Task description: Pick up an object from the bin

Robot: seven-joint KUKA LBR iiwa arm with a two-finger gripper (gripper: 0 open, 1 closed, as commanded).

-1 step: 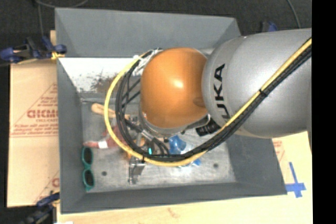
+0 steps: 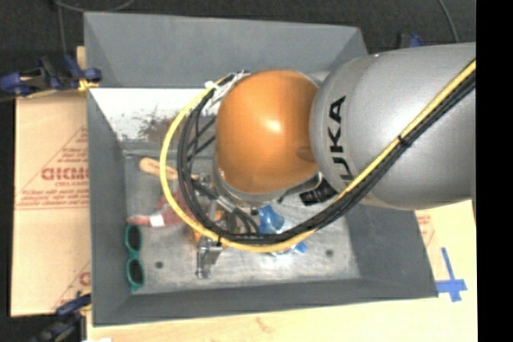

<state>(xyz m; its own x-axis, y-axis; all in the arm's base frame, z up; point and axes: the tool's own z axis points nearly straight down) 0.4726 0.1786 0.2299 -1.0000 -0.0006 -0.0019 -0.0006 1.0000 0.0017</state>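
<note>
A dark floor strewn with thin cables lay around the grey metal bin [image 2: 104, 196], whose worn floor carried only a few scattered things. The arm [image 2: 401, 132] reached in from the right, its orange cover [image 2: 264, 132] and a loop of yellow cable [image 2: 167, 164] hanging over the middle of the bin. Below them we saw the claw [image 2: 207, 262] low down near the bin floor, toward the front edge. We could not tell whether it was apart or together, and we saw nothing plainly caught in it. Nearest to it lay a small orange-brown piece [image 2: 195, 235], just behind it and partly under the cables. A pair of green sunglasses [image 2: 134, 256] lay by the left wall, well apart from the claw. A pink scrap [image 2: 148, 219] and a tan stick [image 2: 152, 166] lay further back on the left, and a blue piece [image 2: 268, 218] lay on the right, under the wrist. We judged the step in hand to be the descent and grasp, with no lift begun. The next move, as we read it, called for closing on whatever sat beneath the claw, most likely the orange-brown piece. Then would come a straight rise, clear of the bin's sloping walls, and a check that something had come up with it.
</note>
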